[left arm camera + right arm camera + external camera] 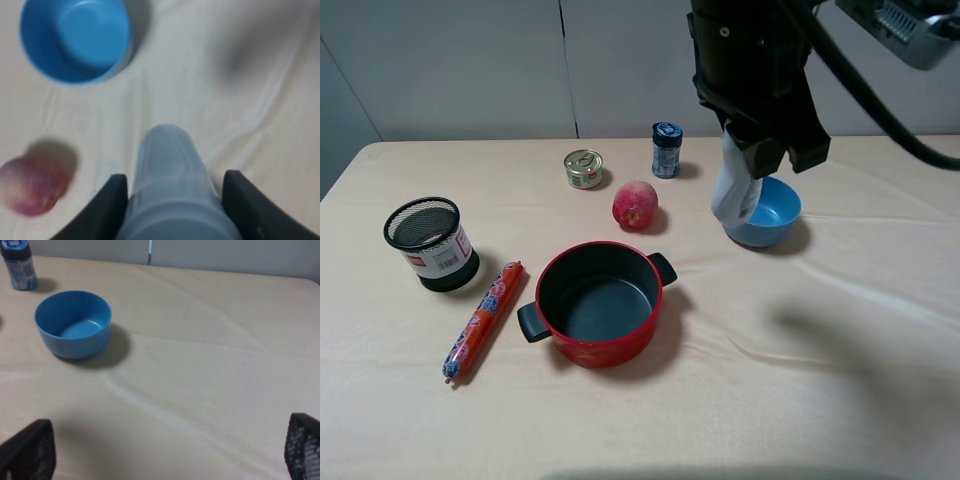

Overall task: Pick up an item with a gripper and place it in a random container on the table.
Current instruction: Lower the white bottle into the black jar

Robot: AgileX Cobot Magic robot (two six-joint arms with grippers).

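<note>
My left gripper has reached across to the right of the exterior view and is shut on the item, a white curvy bottle. The bottle hangs bottom down above the table, just left of the blue bowl; its cap is hidden between the fingers. In the left wrist view the bottle fills the gap between the black fingers. The container, a black mesh cup with a white label, stands far left. My right gripper is open, with nothing between its fingers.
A red pot with black handles sits mid-table, with a long sausage to its left. An apple, a small tin and a dark blue-lidded jar stand behind it. The apple and bowl also show in the left wrist view.
</note>
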